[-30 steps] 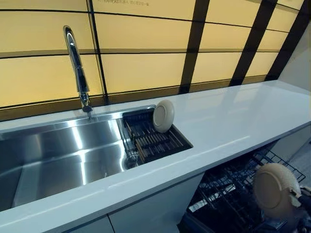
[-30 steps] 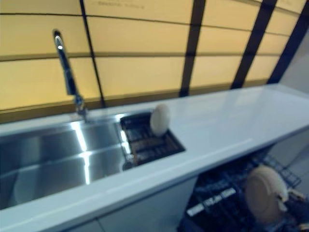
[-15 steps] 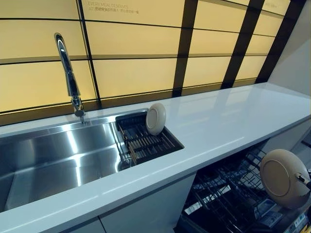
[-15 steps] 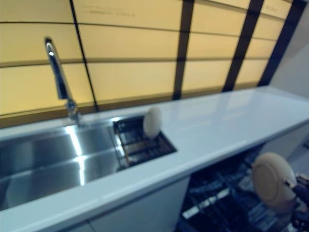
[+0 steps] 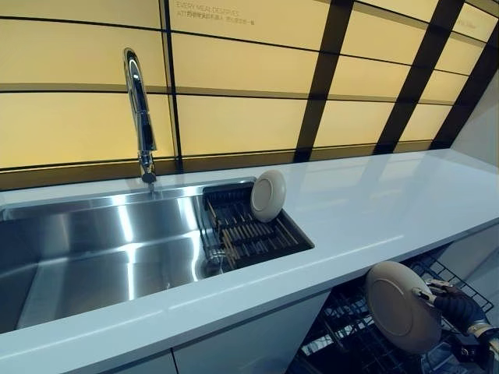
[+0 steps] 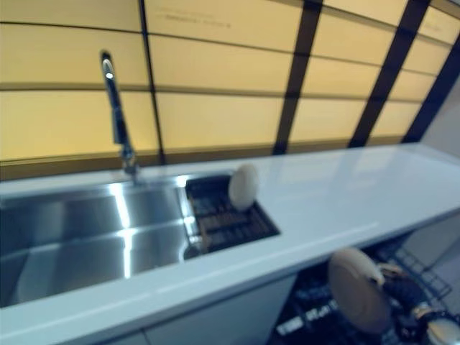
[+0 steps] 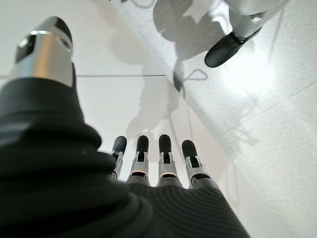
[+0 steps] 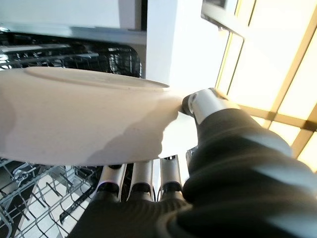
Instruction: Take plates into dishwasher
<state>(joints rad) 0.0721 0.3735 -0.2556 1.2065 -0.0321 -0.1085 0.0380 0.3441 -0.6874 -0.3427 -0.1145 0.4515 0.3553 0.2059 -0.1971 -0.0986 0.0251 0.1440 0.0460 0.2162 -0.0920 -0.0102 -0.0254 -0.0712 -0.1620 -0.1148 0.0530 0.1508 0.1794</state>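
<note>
My right hand (image 5: 456, 305) is shut on the rim of a beige plate (image 5: 399, 305) and holds it on edge above the open dishwasher's black wire rack (image 5: 355, 343), below the counter's front edge. In the right wrist view the plate (image 8: 74, 119) lies between my thumb (image 8: 203, 101) and my fingers (image 8: 141, 178), over the rack (image 8: 39, 198). A second beige plate (image 5: 267, 195) stands on edge in the dark drying rack (image 5: 249, 230) at the sink's right end. My left hand (image 7: 153, 158) hangs over the floor with straight fingers, empty.
A steel sink (image 5: 93, 249) with a tall chrome tap (image 5: 140, 109) fills the left of the white counter (image 5: 374, 202). Yellow wall panels with dark strips stand behind. White cabinet fronts (image 5: 242, 343) run under the counter, left of the dishwasher.
The head camera has shifted, so the whole scene has moved right. My right hand has brought the plate to the left, closer to the counter's edge over the rack.
</note>
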